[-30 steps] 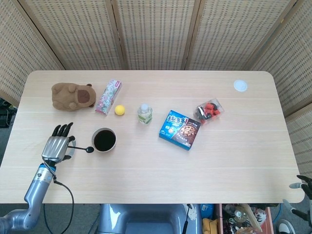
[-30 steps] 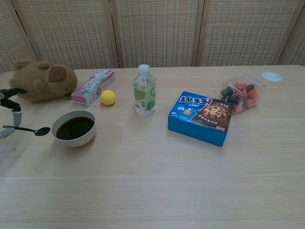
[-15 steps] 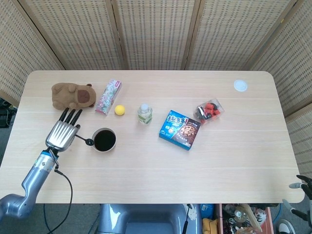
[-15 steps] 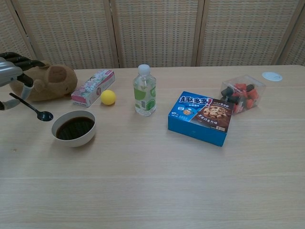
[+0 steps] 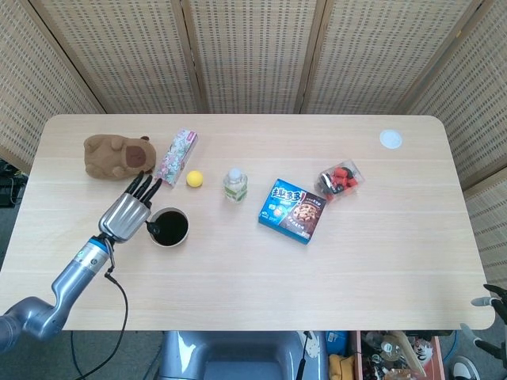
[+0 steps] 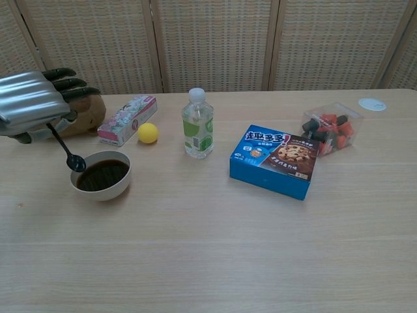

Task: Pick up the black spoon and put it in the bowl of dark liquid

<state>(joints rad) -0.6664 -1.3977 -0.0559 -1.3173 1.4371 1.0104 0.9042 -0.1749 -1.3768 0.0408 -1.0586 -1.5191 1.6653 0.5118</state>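
1. A pale wooden surface (image 5: pixel 380 237) stands before woven rattan screens (image 5: pixel 253 55), seen from the head and chest cameras.
2. The left hand (image 5: pixel 127 212) has its fingers (image 6: pixel 62 81) clamped on the handle of the black spoon (image 6: pixel 68 151); the handle runs under the palm and the scoop hangs down, tilted toward the bowl.
3. A second ago the spoon lay nearly level and low, at nine o'clock from the bowl of dark liquid (image 6: pixel 101 175). Half a second ago it was lifted and angled. Now the hand has swung in toward the bowl, and in the chest view the scoop sits just over the bowl's rim at its nine o'clock edge, at or just above the liquid; I cannot tell whether it touches.
4. That puts the task near its end, in my judgement: the pick is done and only the lowering and release remain. The risk is tipping the light bowl, or letting go too early so that the spoon drops outside the rim.
5. At twelve o'clock from the hand lies a brown plush toy (image 5: pixel 117 154); a pink packet (image 5: pixel 176 157) and a yellow ball (image 5: pixel 194 179) sit at about one o'clock from the bowl.
6. Toward three o'clock stand a water bottle (image 6: pixel 197 124), a blue biscuit box (image 6: pixel 275 160) and a clear tub of red and black pieces (image 6: pixel 328 128).
7. The right hand (image 5: pixel 495 305) shows only at the head view's lower right corner, off the surface; its finger state I cannot tell.
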